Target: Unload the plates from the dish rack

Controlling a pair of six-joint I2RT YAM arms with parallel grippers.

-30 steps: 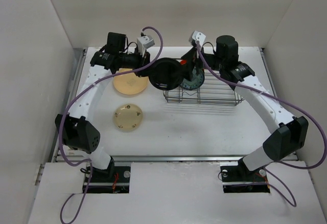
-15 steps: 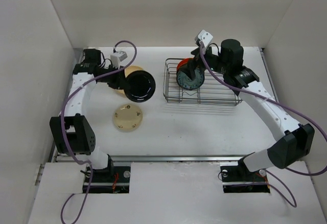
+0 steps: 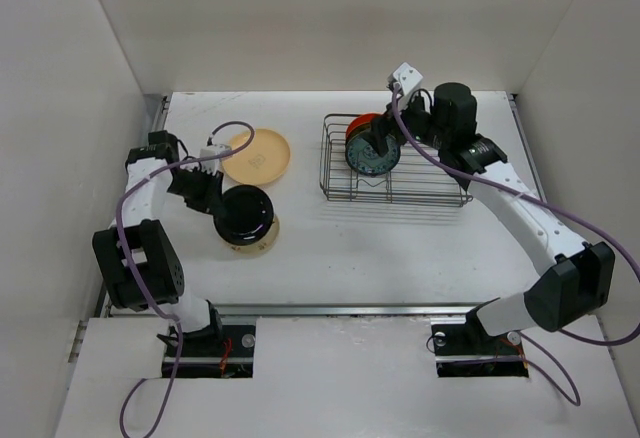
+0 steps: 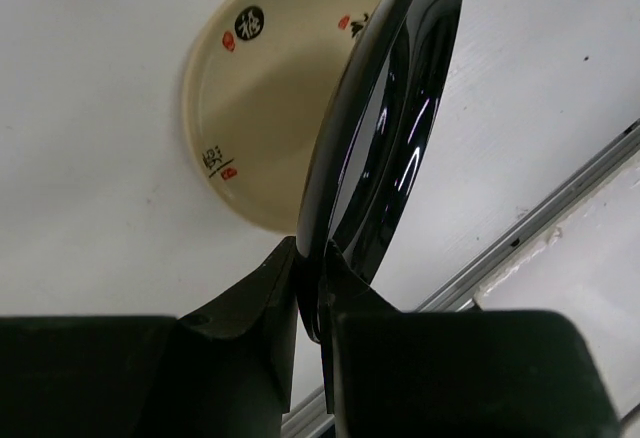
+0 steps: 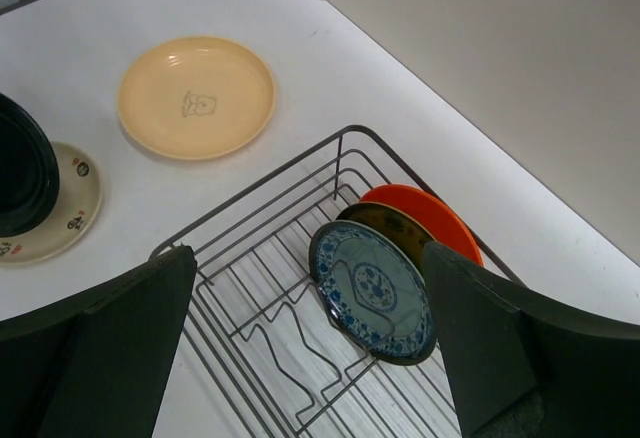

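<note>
My left gripper point(image 3: 214, 202) is shut on the rim of a glossy black plate point(image 3: 243, 216), held tilted just above the cream plate point(image 3: 264, 246) on the table. In the left wrist view the black plate point(image 4: 385, 128) stands edge-on in my left gripper point(image 4: 318, 298), over the cream plate point(image 4: 265, 98). The peach plate point(image 3: 257, 156) lies flat behind them. The wire dish rack point(image 3: 420, 193) holds a teal patterned plate point(image 5: 375, 288), a yellow patterned plate point(image 5: 392, 222) and an orange-red plate point(image 5: 430, 213), all upright. My right gripper point(image 5: 307, 250) is open above the rack's left end.
A metal rail point(image 3: 330, 308) runs along the table's front edge, close to the held plate in the left wrist view point(image 4: 540, 228). White walls enclose the left, back and right sides. The rack's right half point(image 3: 440, 183) holds no plates.
My left arm has carried the black plate from the rack leftward and toward the front, to just over the cream plate. My right gripper has stayed over the rack.
</note>
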